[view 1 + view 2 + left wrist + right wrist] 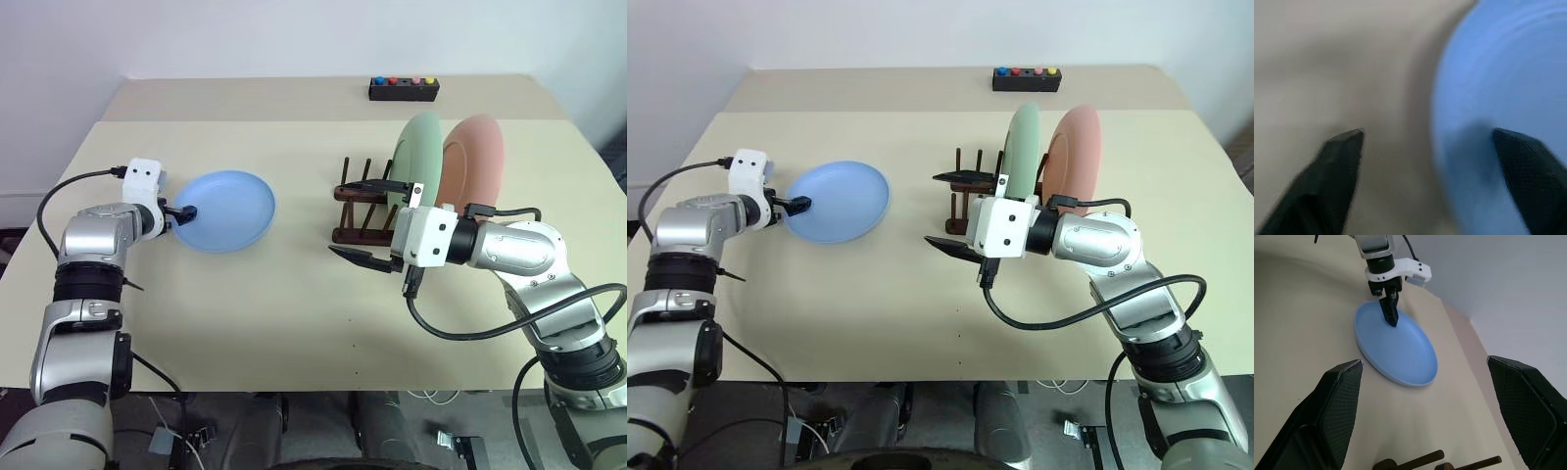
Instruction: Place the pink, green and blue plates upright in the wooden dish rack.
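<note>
The blue plate [227,210] lies flat on the beige surface [245,323], on the robot's left side, well apart from the wooden dish rack [361,210]. The left pincer [184,211] sits at the plate's near-left rim, its black fingers spread apart; in the left wrist view one fingertip [1528,166] is over the blue of the plate and the other [1339,161] over the bare surface, so the rim lies between them, though the blur there makes it hard to say whether either finger touches the plate. The right pincer [372,221] hangs just in front of the rack with its fingers wide, nothing between them; the right wrist view looks past them across the surface to the blue plate and the left pincer at its rim. The green plate [415,157] and the pink plate [474,160] stand upright in the rack, side by side, the pink one farther to the robot's right. Their lower edges and much of the rack are hidden behind the right pincer and wrist. A small black box with coloured buttons [404,89] rests near the far edge of the surface.
</note>
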Robot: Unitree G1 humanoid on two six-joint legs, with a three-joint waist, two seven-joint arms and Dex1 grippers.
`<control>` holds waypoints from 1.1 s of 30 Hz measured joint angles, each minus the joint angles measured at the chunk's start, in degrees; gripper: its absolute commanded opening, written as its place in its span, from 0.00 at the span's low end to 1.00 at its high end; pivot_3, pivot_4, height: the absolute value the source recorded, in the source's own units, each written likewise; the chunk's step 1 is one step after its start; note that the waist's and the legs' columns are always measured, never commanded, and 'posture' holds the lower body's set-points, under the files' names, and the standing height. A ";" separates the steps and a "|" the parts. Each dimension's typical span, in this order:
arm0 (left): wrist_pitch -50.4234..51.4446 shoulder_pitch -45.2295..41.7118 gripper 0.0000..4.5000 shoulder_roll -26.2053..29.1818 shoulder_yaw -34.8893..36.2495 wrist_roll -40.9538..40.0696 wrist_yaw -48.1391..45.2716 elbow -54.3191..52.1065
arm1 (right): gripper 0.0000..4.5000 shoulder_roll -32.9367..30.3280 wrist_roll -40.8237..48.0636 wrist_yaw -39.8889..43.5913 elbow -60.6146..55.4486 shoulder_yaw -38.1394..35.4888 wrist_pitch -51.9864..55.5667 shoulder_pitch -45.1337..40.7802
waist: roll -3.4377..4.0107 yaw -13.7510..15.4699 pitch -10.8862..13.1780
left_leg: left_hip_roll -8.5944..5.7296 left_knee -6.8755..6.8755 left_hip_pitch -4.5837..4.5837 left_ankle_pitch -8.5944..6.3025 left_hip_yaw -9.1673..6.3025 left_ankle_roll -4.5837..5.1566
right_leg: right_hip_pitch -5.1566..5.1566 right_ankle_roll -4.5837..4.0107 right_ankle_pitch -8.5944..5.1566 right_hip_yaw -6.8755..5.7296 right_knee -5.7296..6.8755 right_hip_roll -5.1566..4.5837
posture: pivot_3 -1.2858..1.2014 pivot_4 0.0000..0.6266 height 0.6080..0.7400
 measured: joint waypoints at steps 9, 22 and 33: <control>-2.36 0.41 0.01 -2.52 3.27 -1.22 1.88 -1.44 | 0.93 0.16 -2.25 -1.25 0.02 -0.21 0.12 1.45 | -0.03 0.31 -0.04 | -0.01 0.08 0.02 0.02 -0.01 -0.04 | 0.04 0.00 0.01 0.00 0.03 -0.02 | 0.52 0.24 1.00; -9.25 4.89 0.01 -17.70 13.26 -8.52 17.39 -30.47 | 0.93 3.54 -13.74 -6.46 5.84 2.56 -1.10 -4.27 | -0.08 0.09 -0.03 | 0.00 0.00 -0.03 0.05 0.02 -0.09 | -0.10 -0.04 0.04 0.02 0.04 -0.04 | 0.52 0.24 1.00; 2.06 -2.47 0.01 -23.00 8.99 -7.80 29.68 -42.95 | 0.93 7.51 -25.78 -11.57 14.89 7.21 -10.01 -11.76 | -0.13 0.03 -0.02 | -0.01 0.00 -0.03 0.06 0.03 -0.12 | -0.09 -0.05 0.05 0.02 0.02 -0.03 | 0.52 0.24 1.00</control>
